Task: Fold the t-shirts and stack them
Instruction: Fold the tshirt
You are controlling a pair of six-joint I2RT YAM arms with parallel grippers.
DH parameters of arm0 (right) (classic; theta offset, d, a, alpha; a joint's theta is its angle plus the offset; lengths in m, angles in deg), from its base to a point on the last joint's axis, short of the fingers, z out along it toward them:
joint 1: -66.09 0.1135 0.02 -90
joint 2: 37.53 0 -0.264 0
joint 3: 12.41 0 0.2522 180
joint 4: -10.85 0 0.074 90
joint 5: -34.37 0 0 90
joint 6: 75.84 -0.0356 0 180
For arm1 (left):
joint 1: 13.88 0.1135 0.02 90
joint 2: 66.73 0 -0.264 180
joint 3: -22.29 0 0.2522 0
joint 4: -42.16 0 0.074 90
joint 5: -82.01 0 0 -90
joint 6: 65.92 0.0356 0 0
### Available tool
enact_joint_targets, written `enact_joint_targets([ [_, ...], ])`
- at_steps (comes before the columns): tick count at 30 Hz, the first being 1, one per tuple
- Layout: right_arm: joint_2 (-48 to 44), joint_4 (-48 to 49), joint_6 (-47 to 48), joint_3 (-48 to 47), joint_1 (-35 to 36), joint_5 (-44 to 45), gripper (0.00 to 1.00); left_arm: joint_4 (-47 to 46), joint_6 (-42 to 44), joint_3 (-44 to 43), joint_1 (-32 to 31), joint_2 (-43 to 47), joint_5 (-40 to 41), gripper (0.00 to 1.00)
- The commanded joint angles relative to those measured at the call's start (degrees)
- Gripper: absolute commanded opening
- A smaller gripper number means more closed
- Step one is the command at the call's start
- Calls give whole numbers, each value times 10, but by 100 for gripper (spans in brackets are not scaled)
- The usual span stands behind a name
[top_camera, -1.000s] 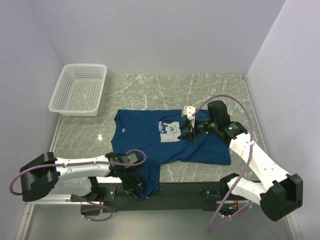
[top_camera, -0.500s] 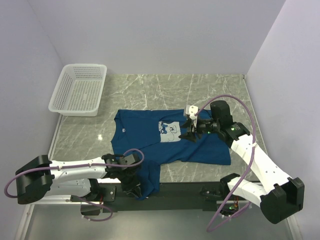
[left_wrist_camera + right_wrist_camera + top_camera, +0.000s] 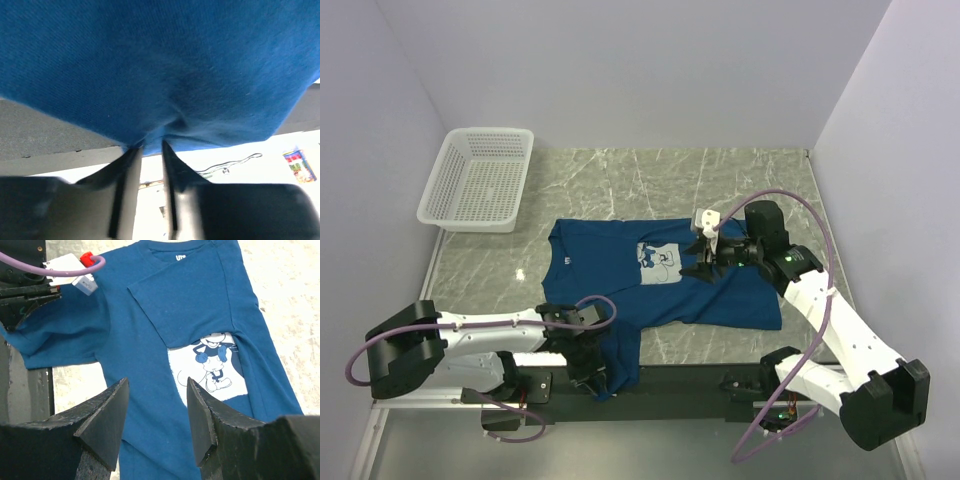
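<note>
Grip on the t-shirt (image 3: 610, 270) at the near edge, other jaws spread above its print.

The left gripper (image 3: 150, 146) has its fingers drawn almost together, clamping a bunched fold of the dark blue cloth right at its fingertips, where the garment hangs over the near edge of the table (image 3: 740, 180). The rest spreads away from it, flat on the marble. The right gripper (image 3: 157, 384) holds its jaws wide apart and grips nothing, poised over the shirt with the pale cartoon print (image 3: 212, 360) just ahead of its fingertips and a folded-in sleeve (image 3: 190, 300) beyond that. The white mesh basket (image 3: 485, 133) sits well apart from both.
</note>
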Motion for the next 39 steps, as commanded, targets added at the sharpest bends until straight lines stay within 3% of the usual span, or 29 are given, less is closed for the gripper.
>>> enact_joint_targets([
  [1,-16,6,-2,0,-9,-21,57,-35,9,15,-6,-2,11,25],
  [3,-18,6,-2,0,-9,-21,57,-41,8,21,-6,9,9,14],
  [8,-20,6,-3,-2,-14,-21,57,-50,8,30,-6,36,4,0],
  [14,-26,-22,13,-11,-16,-4,57,-28,20,-5,-6,87,22,0],
  [20,-32,-141,90,-28,-18,75,57,17,30,-71,3,137,58,0],
  [24,-45,-300,224,-32,-36,166,58,17,34,-69,23,185,67,0],
  [28,-49,-390,359,-12,-121,258,58,9,48,-52,71,227,60,0],
  [30,-44,-427,453,-4,-202,284,58,6,62,-41,90,249,49,0],
  [32,-38,-453,525,-2,-288,284,59,-2,75,-35,120,270,34,0],
  [35,-20,-472,656,20,-346,287,59,-3,101,-34,160,288,20,0],
  [39,-1,-436,698,65,-346,304,59,2,135,-39,205,300,2,0],
])
